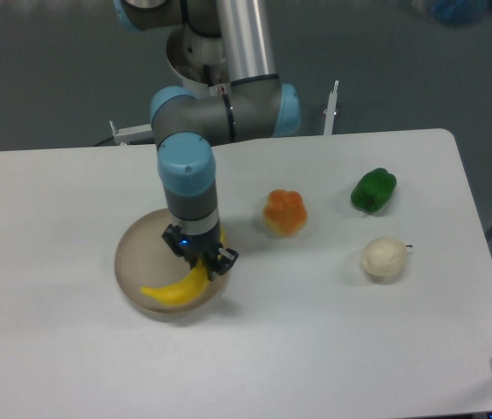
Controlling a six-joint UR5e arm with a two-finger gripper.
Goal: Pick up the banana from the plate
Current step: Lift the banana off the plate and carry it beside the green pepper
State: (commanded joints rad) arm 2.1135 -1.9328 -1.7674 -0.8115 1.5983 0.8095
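Observation:
The bright yellow banana [176, 291] hangs curved from my gripper just above the near half of the round beige plate [134, 254], which sits on the white table left of centre. My gripper [201, 264] points straight down over the plate's right side, with its dark fingers straddling the banana's upper right end. The fingers look closed in around the banana, but the wrist hides the contact. The banana's far tip shows as a yellow sliver behind the wrist.
A lumpy orange fruit [284, 212] sits just right of the plate. A green pepper [374, 190] lies further right, and a white round object [382, 258] sits in front of it. The table's right edge [477, 227] runs close to them.

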